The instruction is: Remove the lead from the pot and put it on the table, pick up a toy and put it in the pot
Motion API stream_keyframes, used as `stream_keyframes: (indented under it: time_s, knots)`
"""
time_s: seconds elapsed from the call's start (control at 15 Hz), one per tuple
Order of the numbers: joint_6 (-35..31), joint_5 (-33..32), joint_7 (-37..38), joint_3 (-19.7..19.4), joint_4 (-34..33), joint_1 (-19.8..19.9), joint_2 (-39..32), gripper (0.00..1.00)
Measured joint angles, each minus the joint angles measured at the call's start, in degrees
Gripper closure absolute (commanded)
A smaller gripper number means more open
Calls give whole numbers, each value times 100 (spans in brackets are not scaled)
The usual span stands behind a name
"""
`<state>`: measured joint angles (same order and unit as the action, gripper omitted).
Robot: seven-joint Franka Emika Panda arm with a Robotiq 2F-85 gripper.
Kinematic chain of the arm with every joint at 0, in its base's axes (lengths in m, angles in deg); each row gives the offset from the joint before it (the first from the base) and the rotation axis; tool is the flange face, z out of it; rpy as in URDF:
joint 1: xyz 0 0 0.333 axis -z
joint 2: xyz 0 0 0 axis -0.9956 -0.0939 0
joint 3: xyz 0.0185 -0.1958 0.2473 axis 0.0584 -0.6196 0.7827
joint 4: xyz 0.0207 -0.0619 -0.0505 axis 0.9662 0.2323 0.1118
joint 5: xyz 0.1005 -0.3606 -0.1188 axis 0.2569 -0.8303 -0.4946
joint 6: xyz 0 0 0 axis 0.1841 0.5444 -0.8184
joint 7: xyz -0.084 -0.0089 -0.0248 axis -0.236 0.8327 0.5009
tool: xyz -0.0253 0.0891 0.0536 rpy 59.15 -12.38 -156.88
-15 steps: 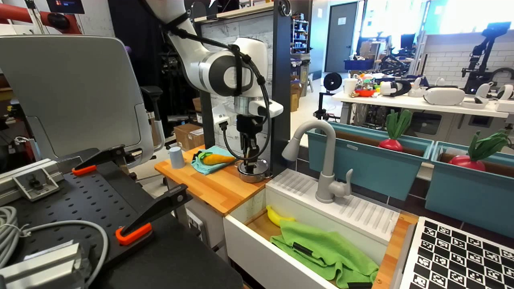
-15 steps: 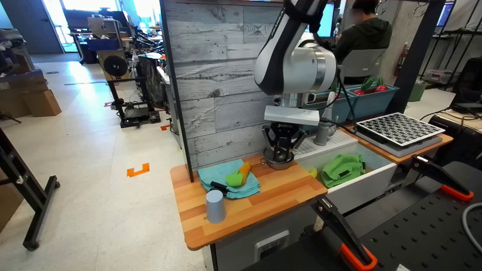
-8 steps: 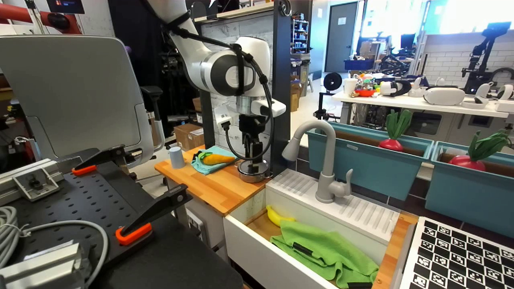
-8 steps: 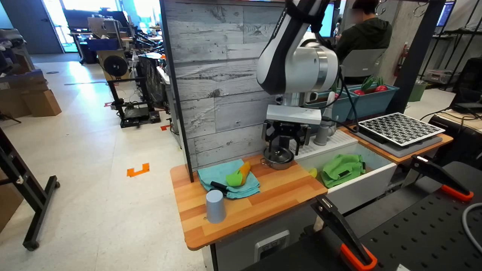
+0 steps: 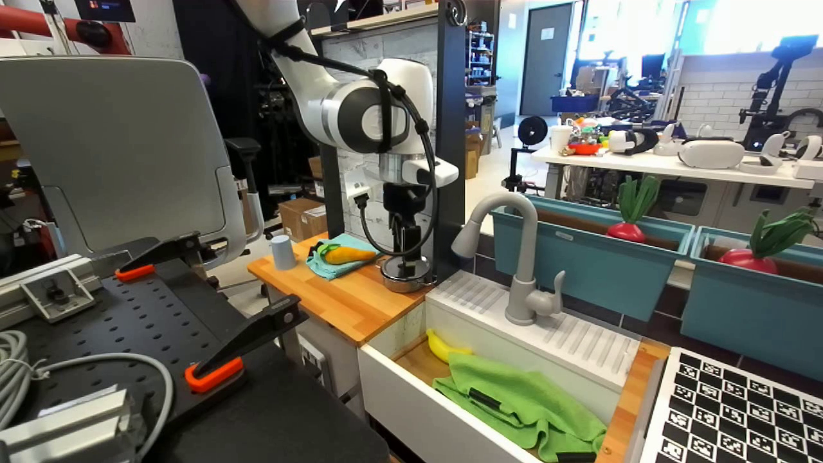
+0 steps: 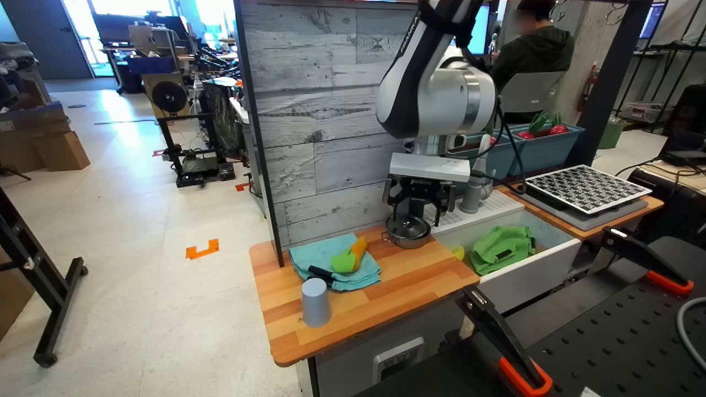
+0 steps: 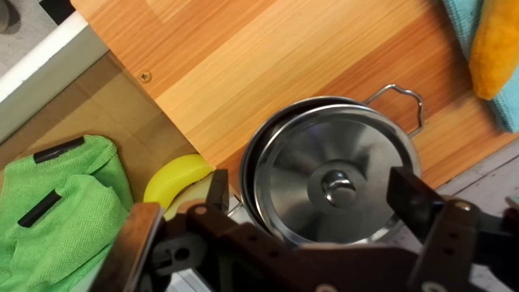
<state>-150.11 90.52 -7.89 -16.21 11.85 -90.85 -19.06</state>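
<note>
Claw (image 7: 309,180) spread wide over the lid (image 7: 324,156).
Centre the claw on the knob (image 7: 339,190), close softly, lift straight up.

White-and-black arm (image 6: 438,105); silvery joint rings (image 6: 472,105); black cable (image 5: 421,127); black end effector (image 6: 416,219).

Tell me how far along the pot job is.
Done: nothing yet; the metal lid sits off-centre on the pot. In hand: lid removal, apparently; the open pincer hangs over the pot, gripping nothing. Left: the lid onto the wooden countertop, then a toy into the pot, perhaps the banana in the sink.
</note>
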Motion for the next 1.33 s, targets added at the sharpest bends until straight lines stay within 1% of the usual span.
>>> stream_keyframes:
  time_s: [0.2,0.4,0.47,0.6,0.67,0.73,1.2,1.33]
  knots:
    - [0,-5,72,-50,-2,-35,-2,55]
    - [0,-10,135,-105,-4,-81,-7,76]
    - [0,-13,157,-127,-5,-101,-10,85]
    - [0,-16,192,-170,-5,-140,-15,98]
    - [0,-18,202,-188,-6,-156,-17,99]
    - [0,-19,213,-200,-6,-169,-17,95]
    - [-6,-29,227,-241,-2,-220,-18,95]
    - [-97,-30,207,-224,52,-227,22,95]
